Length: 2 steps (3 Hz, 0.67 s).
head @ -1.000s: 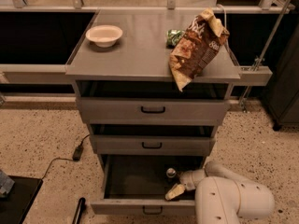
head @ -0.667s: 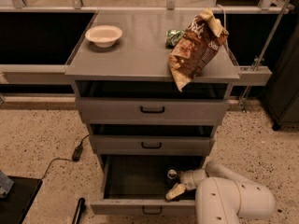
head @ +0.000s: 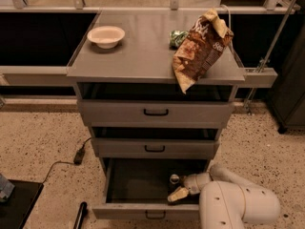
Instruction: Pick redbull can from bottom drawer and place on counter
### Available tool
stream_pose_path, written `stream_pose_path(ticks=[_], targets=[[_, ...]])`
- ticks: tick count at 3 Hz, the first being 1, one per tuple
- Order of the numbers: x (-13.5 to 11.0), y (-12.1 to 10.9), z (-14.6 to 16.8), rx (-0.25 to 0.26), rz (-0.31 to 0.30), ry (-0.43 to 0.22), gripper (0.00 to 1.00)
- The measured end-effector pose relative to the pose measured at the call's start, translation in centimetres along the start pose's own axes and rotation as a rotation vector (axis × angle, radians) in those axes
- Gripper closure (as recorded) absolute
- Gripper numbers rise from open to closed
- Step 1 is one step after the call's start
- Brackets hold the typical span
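The bottom drawer (head: 143,209) is pulled open, its black handle at the front. Inside it, at the right, stands the redbull can (head: 174,179), of which mostly the silver round top shows. My gripper (head: 178,189) reaches into the drawer from the right and sits right at the can, touching or almost touching it. The white arm covers the drawer's right front corner. The counter (head: 143,51) is the grey top of the cabinet above.
On the counter stand a white bowl (head: 106,35) at the left, a brown chip bag (head: 200,49) overhanging the right front edge, and a green packet (head: 177,37) behind it. Two shallower drawers (head: 155,112) are slightly open. A black cable (head: 78,155) lies on the floor at the left.
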<state>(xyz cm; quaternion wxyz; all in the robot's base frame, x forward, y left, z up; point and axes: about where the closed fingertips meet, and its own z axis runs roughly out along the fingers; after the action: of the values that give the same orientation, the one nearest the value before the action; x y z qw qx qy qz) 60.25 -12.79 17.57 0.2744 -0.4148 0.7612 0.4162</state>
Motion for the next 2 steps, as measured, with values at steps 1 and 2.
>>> stream_pose_path(ticks=[1, 2], targets=[[0.0, 0.0, 0.0, 0.0, 0.0, 0.0, 0.42], [0.0, 0.0, 0.0, 0.0, 0.0, 0.0, 0.64]])
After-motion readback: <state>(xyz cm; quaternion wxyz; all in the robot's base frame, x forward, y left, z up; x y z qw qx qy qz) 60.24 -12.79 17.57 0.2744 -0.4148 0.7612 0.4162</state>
